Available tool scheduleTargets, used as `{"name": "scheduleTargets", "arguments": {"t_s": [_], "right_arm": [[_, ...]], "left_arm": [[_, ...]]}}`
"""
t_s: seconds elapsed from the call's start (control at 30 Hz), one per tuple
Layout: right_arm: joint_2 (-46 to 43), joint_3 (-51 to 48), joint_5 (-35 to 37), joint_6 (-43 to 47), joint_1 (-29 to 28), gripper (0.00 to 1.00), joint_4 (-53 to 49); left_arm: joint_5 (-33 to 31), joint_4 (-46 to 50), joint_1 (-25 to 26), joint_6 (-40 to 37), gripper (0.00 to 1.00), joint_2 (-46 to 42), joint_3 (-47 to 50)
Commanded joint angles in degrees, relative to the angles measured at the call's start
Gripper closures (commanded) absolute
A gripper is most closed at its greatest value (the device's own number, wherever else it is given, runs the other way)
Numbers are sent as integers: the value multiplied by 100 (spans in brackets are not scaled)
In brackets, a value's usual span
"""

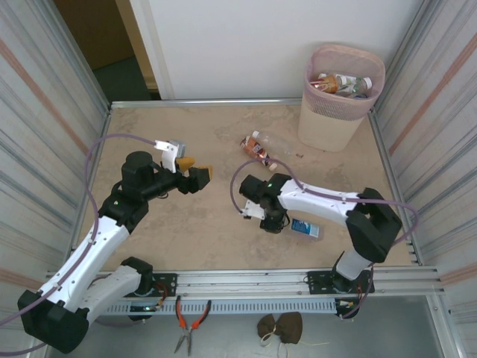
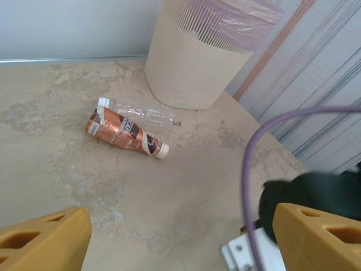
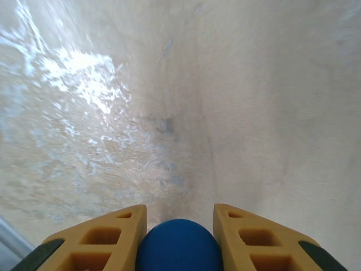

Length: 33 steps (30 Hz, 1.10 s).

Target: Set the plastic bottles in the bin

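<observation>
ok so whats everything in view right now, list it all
bin: one, beige with pinkish liner, far right corner of the table
bottles in the bin: several, mixed colours, count unclear
brown-labelled bottle: one, white cap, lying mid-table before the bin
clear bottle: one, lying beside the brown-labelled one
blue bottle: one, lying by the right arm
pliers: one, orange-red handles, below the near rail
dark brown cloth-like thing: one, right of the pliers
table: one, beige marbled
left gripper: yellow fingers, open, above the table
right gripper: yellow fingers, shut on the blue bottle
</observation>
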<state>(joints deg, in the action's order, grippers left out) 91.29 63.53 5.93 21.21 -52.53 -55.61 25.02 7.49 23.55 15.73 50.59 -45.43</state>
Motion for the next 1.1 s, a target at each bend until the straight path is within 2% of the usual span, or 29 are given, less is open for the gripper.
{"name": "scheduleTargets", "arguments": {"t_s": [0.0,0.3,0.43,0.7,1.07], "right_arm": [[-559,269,-755,-219,244,82,69],[-1763,329,-2551,-1289,1448,84,1455],[-2114,235,-2923,-2117,1920,86,2394],[-2317,339,-2708,-3969,2687,93,4095],[-2126,1015,-1994,-4850,3498,93,5035]], "left_arm": [[47,-68,-52,-8,16,-111,-116],[50,-219,-52,67,16,-78,-76],[35,-259,-57,97,16,-71,-63],[19,-353,-52,174,16,-71,-39],[-55,-344,-59,205,16,-193,43]]}}
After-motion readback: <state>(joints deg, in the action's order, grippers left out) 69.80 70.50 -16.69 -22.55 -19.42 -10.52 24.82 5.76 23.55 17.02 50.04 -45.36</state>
